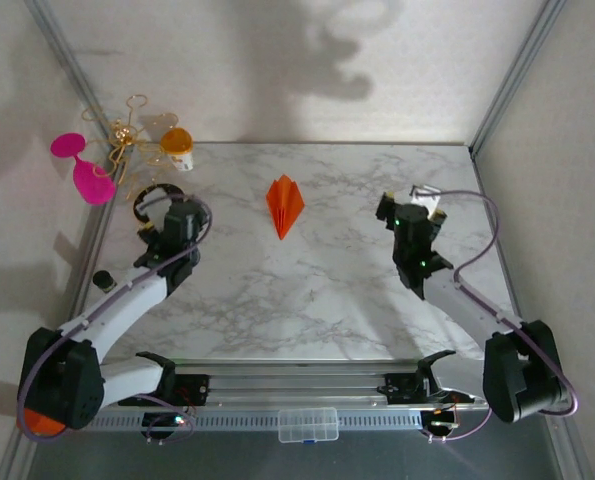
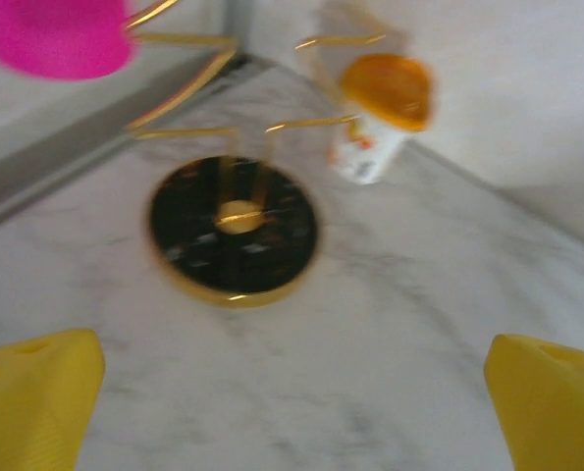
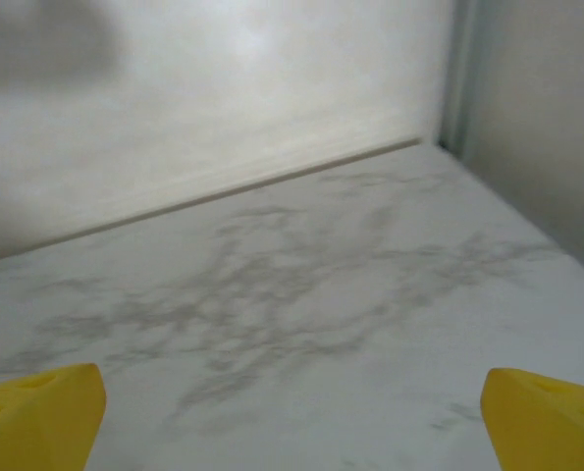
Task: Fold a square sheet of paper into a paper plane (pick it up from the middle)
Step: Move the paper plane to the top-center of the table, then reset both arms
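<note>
**Top view.** The paper plane (image 1: 285, 206) lies flat on the marble tabletop (image 1: 307, 300), mid-width and toward the back, with its nose pointing at the near edge. It reads as a finished dart with a centre crease. The left arm (image 1: 127, 295) is well apart on its left, close to a gold wire stand (image 1: 127, 135). The right arm (image 1: 467, 300) is well apart on its right. Nothing touches the paper.

**Left wrist view (blurred).** The left fingers (image 2: 36, 402) are spread wide with nothing between them. Ahead sits the stand's black, gold-rimmed base (image 2: 235, 231). A small orange-and-white cup (image 2: 382, 118) stands beyond it, and a pink goblet (image 2: 56, 34) is at top left.

**Right wrist view.** The right fingers (image 3: 36, 412) are also spread wide and empty, over bare marble facing the back corner.

**Judgement.** Folding looks complete, with the plane set down and let go, so this is the closing step. The next move likely calls only for bringing both arms to rest without brushing the plane. The left arm should mind the stand and cup just ahead.
</note>
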Controlling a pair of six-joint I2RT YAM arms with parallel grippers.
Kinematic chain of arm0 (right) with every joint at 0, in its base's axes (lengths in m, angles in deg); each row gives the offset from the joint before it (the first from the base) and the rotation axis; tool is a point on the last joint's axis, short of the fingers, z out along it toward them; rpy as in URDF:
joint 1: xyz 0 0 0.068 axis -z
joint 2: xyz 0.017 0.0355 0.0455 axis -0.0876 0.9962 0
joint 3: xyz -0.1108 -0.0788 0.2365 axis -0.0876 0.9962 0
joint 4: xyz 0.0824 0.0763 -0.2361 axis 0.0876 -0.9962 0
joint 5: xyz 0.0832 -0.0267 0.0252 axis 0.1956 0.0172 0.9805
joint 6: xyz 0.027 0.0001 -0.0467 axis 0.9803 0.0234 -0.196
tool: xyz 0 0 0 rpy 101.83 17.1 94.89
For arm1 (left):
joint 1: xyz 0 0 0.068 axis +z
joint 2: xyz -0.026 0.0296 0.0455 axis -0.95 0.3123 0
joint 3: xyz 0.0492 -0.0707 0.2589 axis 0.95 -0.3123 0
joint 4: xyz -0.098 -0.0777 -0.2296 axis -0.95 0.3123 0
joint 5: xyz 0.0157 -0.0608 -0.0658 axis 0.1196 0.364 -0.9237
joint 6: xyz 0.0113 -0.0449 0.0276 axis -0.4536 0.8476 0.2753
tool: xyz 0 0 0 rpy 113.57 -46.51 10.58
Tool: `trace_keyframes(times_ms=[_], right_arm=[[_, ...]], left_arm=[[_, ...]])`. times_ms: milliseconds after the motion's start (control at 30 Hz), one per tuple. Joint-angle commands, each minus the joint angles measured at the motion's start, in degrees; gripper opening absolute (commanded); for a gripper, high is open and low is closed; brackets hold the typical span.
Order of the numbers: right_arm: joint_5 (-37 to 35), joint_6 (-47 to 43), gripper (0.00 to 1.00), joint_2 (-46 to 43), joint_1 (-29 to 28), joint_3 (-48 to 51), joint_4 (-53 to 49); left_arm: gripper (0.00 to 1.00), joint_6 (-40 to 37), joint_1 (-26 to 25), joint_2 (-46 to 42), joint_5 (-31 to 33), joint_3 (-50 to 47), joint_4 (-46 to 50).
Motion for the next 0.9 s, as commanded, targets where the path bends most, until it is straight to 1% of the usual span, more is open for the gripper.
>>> trace_keyframes(times_ms=[0, 100, 233, 333, 400, 467, 600, 767, 867], right_arm=[[-5.9, -5.3, 0.99, -3.4, 2.7, 7.9, 15.5], [-5.7, -6.7, 0.99, -3.6, 5.3, 13.9, 22.6], [-2.5, -7.0, 0.99, -0.6, 8.7, 15.7, 24.0], [3.0, -9.1, 0.99, 2.3, 10.4, 17.6, 29.5], [6.6, -10.8, 0.99, 4.8, 10.9, 18.1, 33.0], [9.1, -12.7, 0.99, 7.1, 11.0, 18.5, 36.3], [13.3, -16.2, 0.99, 10.8, 11.7, 19.4, 42.0], [19.7, -16.9, 0.99, 13.8, 14.4, 23.1, 50.3], [24.6, -15.7, 0.99, 15.3, 16.7, 23.7, 52.2]], left_arm=[[0.99, -4.4, 2.9, -5.6, 6.4, -8.7, -12.8], [0.99, -7.6, 6.3, -8.6, 5.7, -16.5, -21.9], [0.99, -9.2, 11.4, -8.1, -0.6, -21.5, -29.4], [1.00, -12.0, 13.6, -4.5, -5.7, -25.5, -39.6], [1.00, -14.1, 14.0, -1.7, -9.3, -27.9, -47.7], [0.99, -15.4, 14.2, 0.9, -12.0, -29.2, -53.6], [1.00, -18.4, 14.3, 5.3, -18.3, -30.3, -61.8], [0.99, -20.1, 14.8, 9.4, -24.0, -30.4, -68.3], [0.99, -20.9, 15.0, 12.1, -25.9, -30.3, -71.0]])
